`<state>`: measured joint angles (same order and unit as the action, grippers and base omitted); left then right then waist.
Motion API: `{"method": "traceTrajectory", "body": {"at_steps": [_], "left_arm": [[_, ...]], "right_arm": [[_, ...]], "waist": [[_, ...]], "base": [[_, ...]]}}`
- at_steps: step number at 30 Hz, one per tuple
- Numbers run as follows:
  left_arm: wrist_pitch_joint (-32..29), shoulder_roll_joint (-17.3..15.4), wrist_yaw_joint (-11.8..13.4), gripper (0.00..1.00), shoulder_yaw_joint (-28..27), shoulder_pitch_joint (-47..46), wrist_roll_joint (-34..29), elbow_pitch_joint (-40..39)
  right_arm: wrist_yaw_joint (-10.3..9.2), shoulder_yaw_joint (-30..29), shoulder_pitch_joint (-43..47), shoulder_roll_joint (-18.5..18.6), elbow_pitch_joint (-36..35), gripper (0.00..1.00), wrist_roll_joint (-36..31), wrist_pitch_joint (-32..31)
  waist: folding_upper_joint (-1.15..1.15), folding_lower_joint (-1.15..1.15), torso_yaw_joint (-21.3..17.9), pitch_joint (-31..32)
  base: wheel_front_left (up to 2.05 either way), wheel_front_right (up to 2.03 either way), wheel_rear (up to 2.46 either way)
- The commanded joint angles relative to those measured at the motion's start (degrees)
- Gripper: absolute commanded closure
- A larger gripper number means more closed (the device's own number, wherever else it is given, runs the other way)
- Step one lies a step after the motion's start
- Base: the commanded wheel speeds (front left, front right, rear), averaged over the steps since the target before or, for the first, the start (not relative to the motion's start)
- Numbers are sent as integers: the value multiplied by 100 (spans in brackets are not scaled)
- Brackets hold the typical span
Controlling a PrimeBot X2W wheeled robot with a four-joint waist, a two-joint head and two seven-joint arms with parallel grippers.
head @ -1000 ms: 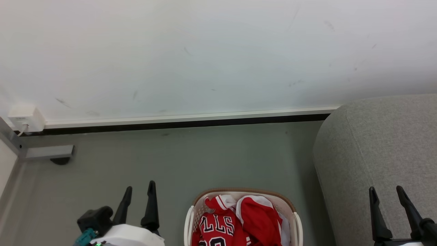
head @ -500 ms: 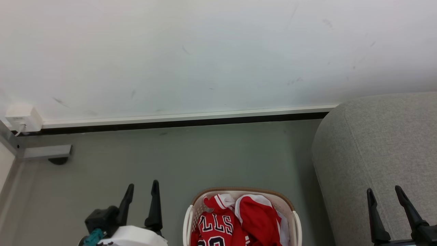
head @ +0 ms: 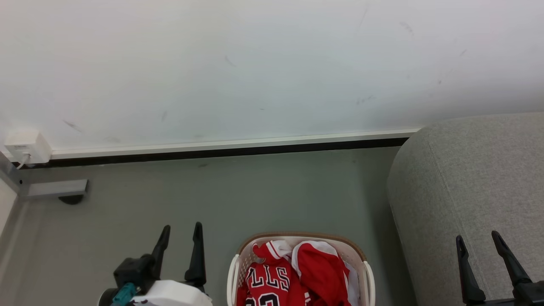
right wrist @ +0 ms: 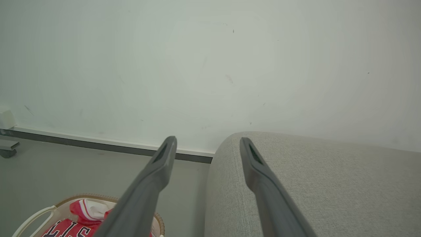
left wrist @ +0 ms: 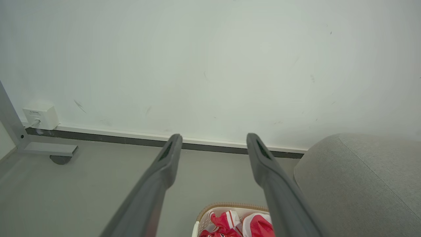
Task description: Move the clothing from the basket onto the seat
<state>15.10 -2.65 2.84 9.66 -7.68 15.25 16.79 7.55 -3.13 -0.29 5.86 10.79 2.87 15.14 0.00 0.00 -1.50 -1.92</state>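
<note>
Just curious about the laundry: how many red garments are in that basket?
2: the lettered jersey on the left of the basket, a plainer red garment to its right. Others may lie hidden underneath.

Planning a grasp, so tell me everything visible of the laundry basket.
The basket is cream-white plastic with rounded corners, a perforated wall and a brown rim. It stands upright on the grey floor, left of the grey seat and apart from it, its near part cut off by the frame. Red clothing lies in it.

You see the clothing [head: 276,280] in the basket [head: 299,234] beside the seat [head: 467,178]; left hand [head: 182,226] and right hand [head: 477,236] gape empty.
</note>
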Motion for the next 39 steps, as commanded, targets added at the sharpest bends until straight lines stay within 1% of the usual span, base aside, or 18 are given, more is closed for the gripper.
{"method": "traceTrajectory", "body": {"at_steps": [1, 26, 32, 39], "left_arm": [[9, -42, 2, 0, -15, -20, -37, 15], [8, -41, -40, 0, -23, -100, -235, 23], [8, -40, -65, 0, 86, -256, -327, 18], [7, -40, -59, 0, 312, -696, -543, 137]], "right_arm": [[-12, -17, 30, 36, -8, 0, 5, 2], [-12, 0, -86, -31, -4, 0, 123, 1], [-12, 36, -274, -64, -88, 0, 166, 1], [-12, 151, -714, -140, -181, 0, 241, 0]], "waist": [[0, 0, 0, -5], [0, 0, -112, -207], [0, 0, -212, -531], [0, 0, -465, -1226]], "base": [[0, 0, 0], [0, 0, 0], [0, 0, 0], [0, 0, 0]]}}
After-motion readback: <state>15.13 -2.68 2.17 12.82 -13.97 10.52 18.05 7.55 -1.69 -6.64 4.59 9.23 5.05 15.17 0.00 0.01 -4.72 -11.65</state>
